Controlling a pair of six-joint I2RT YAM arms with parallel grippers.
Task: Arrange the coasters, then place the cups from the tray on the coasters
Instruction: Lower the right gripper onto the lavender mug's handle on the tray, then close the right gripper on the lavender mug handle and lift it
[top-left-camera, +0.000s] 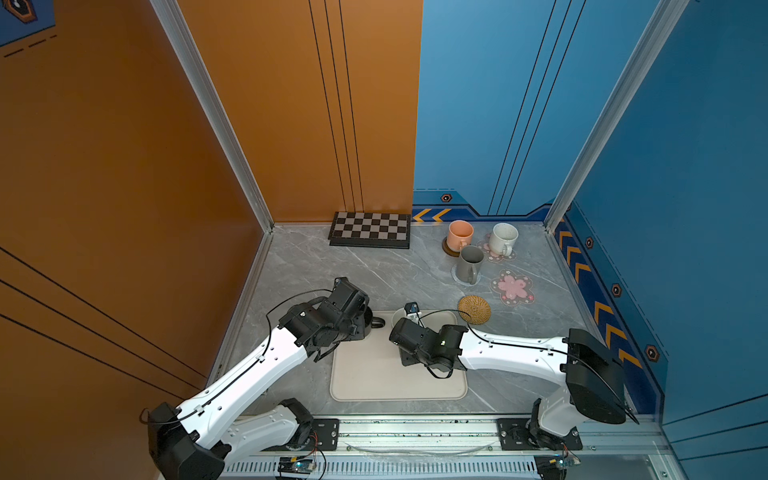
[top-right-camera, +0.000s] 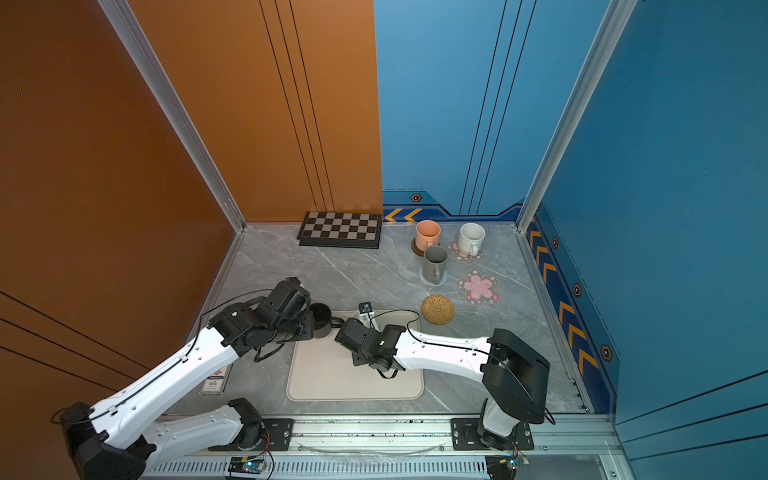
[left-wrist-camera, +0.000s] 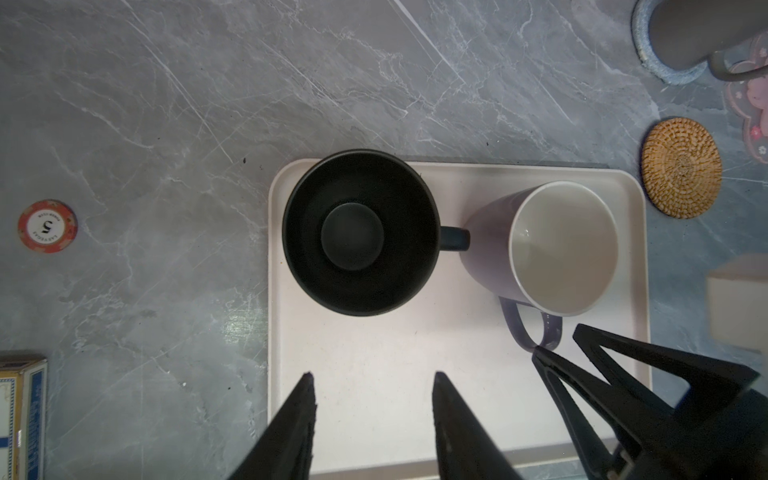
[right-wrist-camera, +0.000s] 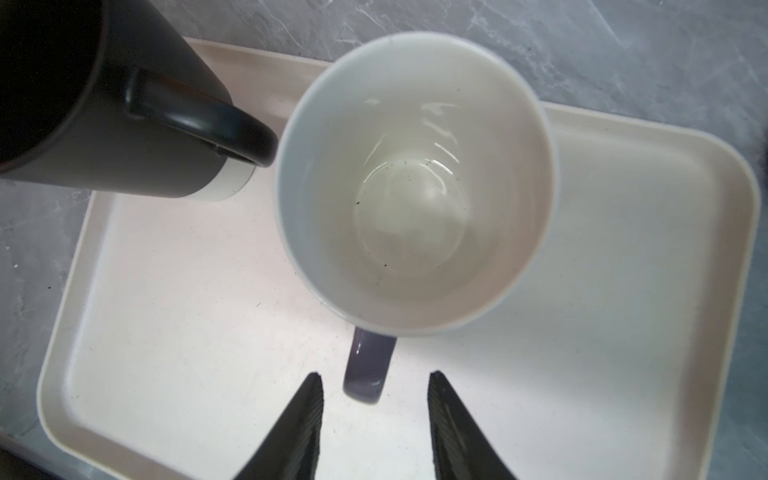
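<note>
Right hand (right-wrist-camera: 375, 374) half-open, jaws either side of handle (right-wrist-camera: 368, 365) of lavender white-lined mug (right-wrist-camera: 415, 187), not yet gripping: lined up for handle pick. Mug on cream rimmed tray (right-wrist-camera: 623, 249), beside black mug (left-wrist-camera: 359, 232). Left hand (left-wrist-camera: 373, 374) half-open, empty. Round woven rattan coaster (top-left-camera: 474, 308) bare, nearest: likely target.

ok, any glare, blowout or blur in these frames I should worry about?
Right wrist view: specular streaks inside the lavender mug, tray near blown out, black mug stretched at the edge. Left wrist view: grey mug in the corner is soft, tray bright but readable. Both top views: even light, sharp, no obvious glare on the table.
</note>
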